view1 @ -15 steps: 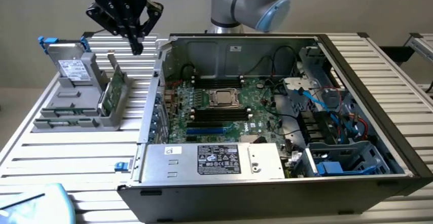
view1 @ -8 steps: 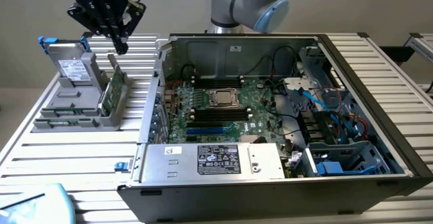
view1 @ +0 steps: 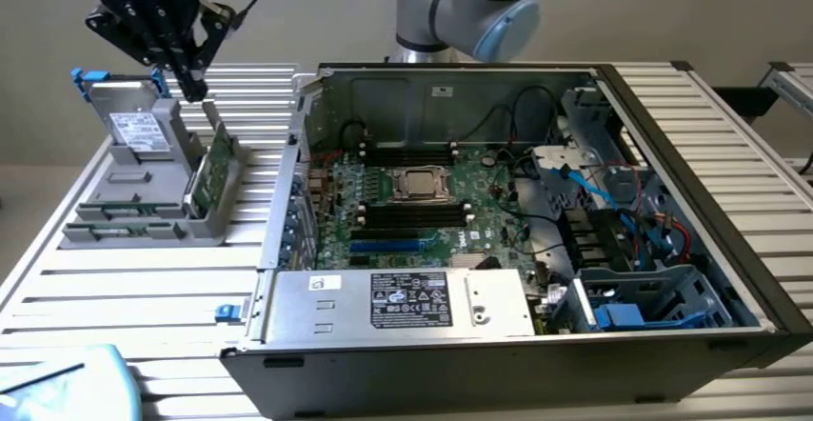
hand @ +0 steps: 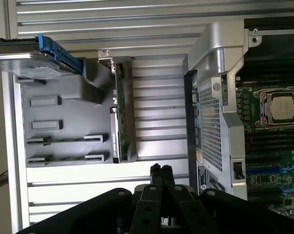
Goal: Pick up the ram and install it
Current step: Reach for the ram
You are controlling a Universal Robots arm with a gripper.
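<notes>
The ram [view1: 213,162] is a slim green board standing on its long edge in a slot of the grey holder [view1: 140,213] at the exterior view's left. In the wrist view the ram [hand: 119,114] appears edge-on. My black gripper [view1: 193,86] hangs high above the table, its two fingers pressed together with nothing between them. The wrist view shows the gripper [hand: 161,169] with its fingertips touching each other, a short way off from the ram. The open computer case [view1: 661,135] holds the green motherboard [view1: 420,213] with its long black slots.
A hard drive [view1: 137,133] in a blue-tabbed carrier stands in the same holder behind the ram. The case's metal side wall [view1: 289,192] rises right beside the holder. A power supply [view1: 404,302] fills the case's near side. A light blue object [view1: 64,388] lies at the table's near corner.
</notes>
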